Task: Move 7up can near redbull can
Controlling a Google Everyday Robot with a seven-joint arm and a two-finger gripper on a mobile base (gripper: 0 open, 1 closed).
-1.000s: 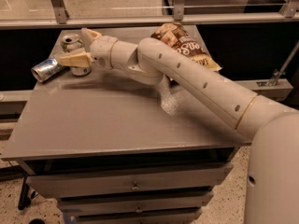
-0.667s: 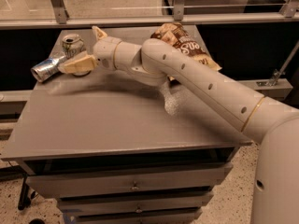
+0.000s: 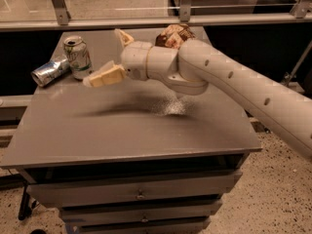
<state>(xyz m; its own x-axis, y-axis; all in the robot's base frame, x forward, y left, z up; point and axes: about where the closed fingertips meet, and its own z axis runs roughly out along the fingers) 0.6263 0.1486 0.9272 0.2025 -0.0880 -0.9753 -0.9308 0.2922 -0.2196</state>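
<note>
Two cans are set at the far left corner of the grey table [image 3: 122,135]: the 7up can [image 3: 77,56] upright, the redbull can [image 3: 50,71] laid on its side just beside it, by the left edge. The gripper [image 3: 101,57] is held released, spread wide, just right of the 7up can. Bare tabletop is left near and right. A snack bag [image 3: 173,35] is seen far; drawers [image 3: 141,194] and speckled floor [image 3: 273,189] below.

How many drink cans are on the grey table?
2. The white-and-green aluminium can stands upright, far left; the slim silver-blue can lies on its side left of it. The open tool hangs right of them. The arm may hide others.
</note>
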